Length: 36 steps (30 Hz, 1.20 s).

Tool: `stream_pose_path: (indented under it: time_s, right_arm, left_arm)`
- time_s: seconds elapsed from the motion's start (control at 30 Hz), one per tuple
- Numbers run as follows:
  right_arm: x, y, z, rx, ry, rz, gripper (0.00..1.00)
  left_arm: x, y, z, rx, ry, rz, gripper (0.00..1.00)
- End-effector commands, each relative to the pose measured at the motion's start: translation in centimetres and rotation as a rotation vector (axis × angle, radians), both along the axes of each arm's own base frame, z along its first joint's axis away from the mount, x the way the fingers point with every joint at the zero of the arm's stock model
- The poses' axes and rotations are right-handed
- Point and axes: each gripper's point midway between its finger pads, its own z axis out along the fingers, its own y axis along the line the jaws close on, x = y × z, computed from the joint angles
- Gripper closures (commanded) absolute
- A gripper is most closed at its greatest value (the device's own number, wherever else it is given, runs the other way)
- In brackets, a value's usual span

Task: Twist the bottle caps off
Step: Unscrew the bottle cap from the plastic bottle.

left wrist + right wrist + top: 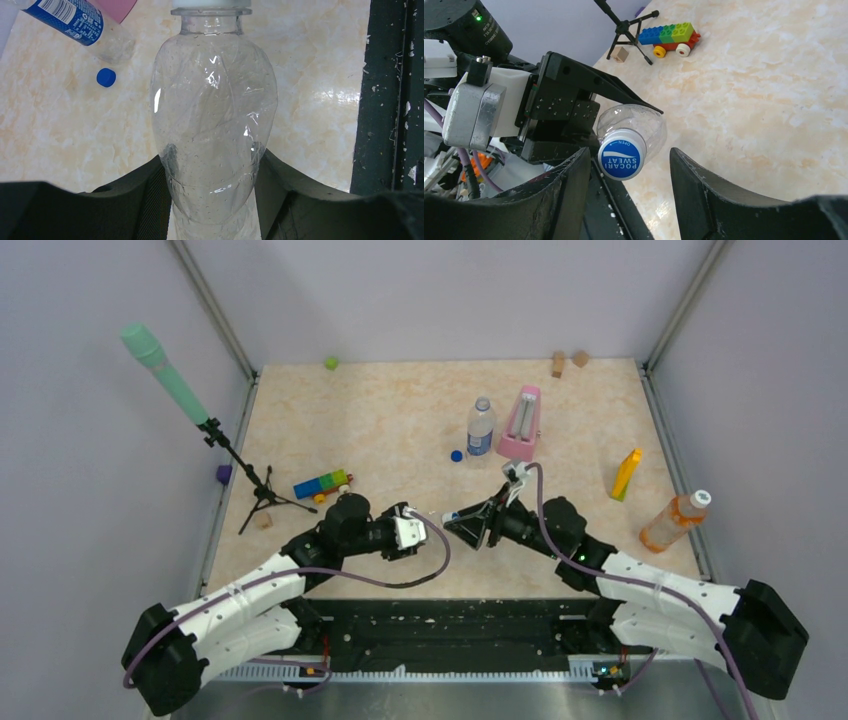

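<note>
1. The plain clear bottle (212, 115) is being held tilted above the bench (400, 420), clamped around its lower body by the left gripper (212, 172).
2. Its cap (622, 154) is being straddled by the right gripper (629, 153), which is standing open, one finger on either side, gripping nothing.
3. The fingers are best closed squarely and centred on the cap's rim before it is twisted along the OPEN arrow. The thin wall is likely to buckle, so the left grasp is best applied firmly without crushing.
</note>
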Motion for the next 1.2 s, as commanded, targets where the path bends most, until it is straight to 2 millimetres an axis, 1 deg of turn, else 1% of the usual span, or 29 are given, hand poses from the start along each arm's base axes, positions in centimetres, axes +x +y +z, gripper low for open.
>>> stream_pose_path:
  time_s: [0.0, 0.07, 0.13, 0.17, 0.2, 0.27, 0.3, 0.37, 0.4, 0.5, 0.53, 0.6, 0.7, 0.73, 0.77, 0.83, 0.87, 0.93, 1.03, 1.17]
  right_arm:
    - [-0.4, -0.2, 0.8, 0.045, 0.037, -0.009, 0.44]
    - [-0.4, -0.2, 0.9, 0.055, 0.042, -0.009, 0.52]
    - [-0.5, -0.1, 1.1, 0.06, 0.043, 0.002, 0.56]
    - [-0.6, -0.1, 1.1, 0.061, 0.041, 0.006, 0.6]
    - [-0.6, 0.0, 1.1, 0.06, 0.034, 0.008, 0.62]
    - [-0.3, 0.0, 1.1, 0.052, 0.029, 0.0, 0.61]
    - [-0.2, 0.0, 1.1, 0.048, 0.026, 0.0, 0.6]
    - [0.0, 0.1, 1.3, 0.051, 0.019, -0.005, 0.53]
    - [0.1, 0.1, 1.5, 0.059, 0.017, -0.01, 0.52]
    - [0.4, 0.1, 1.9, 0.074, 0.026, -0.024, 0.53]
    - [0.3, 0.1, 1.8, 0.074, 0.03, -0.021, 0.54]
    - [0.2, 0.2, 1.6, 0.073, 0.034, -0.01, 0.59]
    - [0.0, 0.2, 1.3, 0.064, 0.023, 0.004, 0.81]
    - [-0.1, 0.3, 1.1, 0.054, 0.013, 0.011, 0.87]
    - [-0.3, 0.3, 0.9, 0.038, -0.006, 0.029, 0.91]
    - [-0.8, 0.5, 0.3, -0.006, -0.052, 0.077, 0.96]
    - [-1.3, 0.7, 0.0, -0.032, -0.093, 0.121, 1.0]
    - [-1.7, 0.7, -0.5, -0.088, -0.184, 0.172, 1.0]
    - [-1.8, 0.7, -1.2, -0.188, -0.329, 0.234, 1.0]
    - [-3.4, 0.9, -1.7, -0.243, -0.577, 0.392, 1.0]
  left_arm:
    - [0.6, -1.0, 2.6, -0.06, -0.071, -0.025, 1.0]
    - [0.6, -1.0, 2.7, -0.059, -0.071, -0.025, 1.0]
    - [0.7, -1.1, 2.6, -0.054, -0.069, -0.025, 1.0]
    - [0.7, -1.1, 2.7, -0.054, -0.069, -0.027, 1.0]
    - [0.7, -1.2, 2.7, -0.053, -0.07, -0.031, 1.0]
    - [0.6, -1.3, 2.7, -0.053, -0.069, -0.045, 1.0]
    - [0.5, -1.4, 2.7, -0.052, -0.068, -0.051, 1.0]
    - [0.4, -1.5, 2.7, -0.055, -0.068, -0.059, 1.0]
    - [0.4, -1.5, 2.7, -0.054, -0.067, -0.06, 1.0]
    - [0.4, -1.5, 2.5, -0.052, -0.065, -0.059, 1.0]
    - [0.4, -1.5, 2.5, -0.053, -0.067, -0.058, 1.0]
    - [0.4, -1.4, 2.5, -0.053, -0.067, -0.057, 1.0]
    - [0.3, -1.4, 2.5, -0.056, -0.066, -0.061, 1.0]
    - [0.3, -1.5, 2.6, -0.057, -0.065, -0.062, 1.0]
    - [0.2, -1.5, 2.7, -0.061, -0.066, -0.062, 1.0]
    - [0.1, -1.5, 2.9, -0.066, -0.067, -0.066, 1.0]
    - [0.0, -1.5, 2.9, -0.07, -0.067, -0.069, 1.0]
    - [0.0, -1.5, 3.1, -0.078, -0.067, -0.069, 1.0]
    - [-0.2, -1.5, 3.4, -0.093, -0.064, -0.067, 1.0]
    - [-0.6, -1.6, 3.8, -0.12, -0.072, -0.08, 1.0]
